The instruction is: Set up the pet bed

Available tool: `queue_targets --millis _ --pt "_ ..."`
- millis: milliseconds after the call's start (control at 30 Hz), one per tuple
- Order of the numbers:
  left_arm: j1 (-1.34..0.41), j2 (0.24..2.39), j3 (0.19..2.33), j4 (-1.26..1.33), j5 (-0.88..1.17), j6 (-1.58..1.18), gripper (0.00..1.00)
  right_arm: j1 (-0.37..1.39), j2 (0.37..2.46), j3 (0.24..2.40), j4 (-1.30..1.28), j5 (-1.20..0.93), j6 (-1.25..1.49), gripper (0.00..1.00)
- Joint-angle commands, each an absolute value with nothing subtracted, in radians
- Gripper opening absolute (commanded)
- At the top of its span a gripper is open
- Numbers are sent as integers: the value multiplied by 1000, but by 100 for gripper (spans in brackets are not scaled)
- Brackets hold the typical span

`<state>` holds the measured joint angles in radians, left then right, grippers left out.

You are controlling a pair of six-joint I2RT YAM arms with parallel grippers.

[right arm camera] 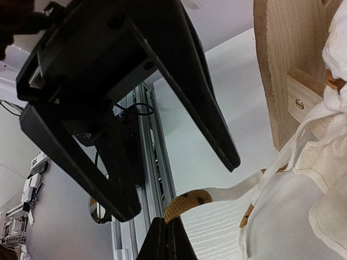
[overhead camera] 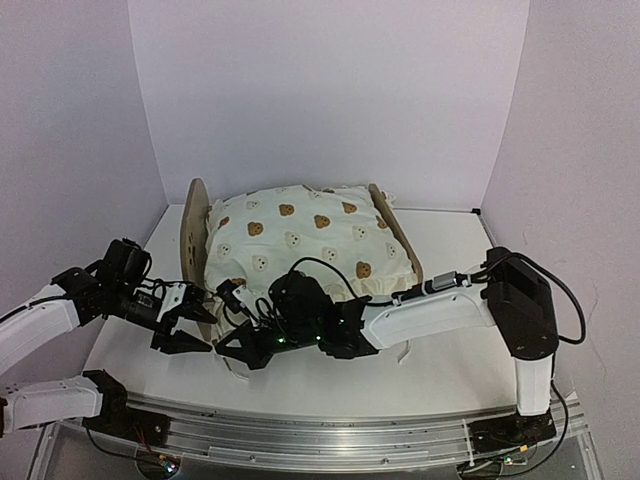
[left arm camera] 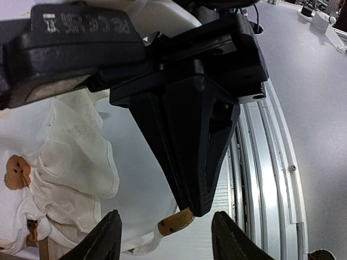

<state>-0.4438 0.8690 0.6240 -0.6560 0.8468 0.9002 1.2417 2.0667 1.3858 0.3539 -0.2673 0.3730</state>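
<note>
Here, by pet bed (overhead camera: pixel 192 225), right fingers (left arm camera: pixel 190 162) tight on tan tab (left arm camera: pixel 176 221) of bedding (overhead camera: pixel 300 235), left fingers (left arm camera: pixel 103 238) wide alongside.

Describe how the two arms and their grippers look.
Both the left arm and right arm have white links with bulky black joints. Thin black cables loop along them, and a green light glows at the right wrist. The left gripper and right gripper carry black, wedge-shaped fingers tapering to points. Raised lettering marks one black housing.
</note>
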Motion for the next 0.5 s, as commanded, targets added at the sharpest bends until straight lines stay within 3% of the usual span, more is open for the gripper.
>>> queue_targets --millis 0,267,467 --pt "-440 882 612 -672 831 942 49 1229 2088 1433 399 -298 382 0" --pt "-442 899 612 -700 814 1021 37 1213 2102 1455 408 -319 400 0" --pt "-442 910 612 -698 796 1030 21 1205 2108 1456 417 -332 407 0"
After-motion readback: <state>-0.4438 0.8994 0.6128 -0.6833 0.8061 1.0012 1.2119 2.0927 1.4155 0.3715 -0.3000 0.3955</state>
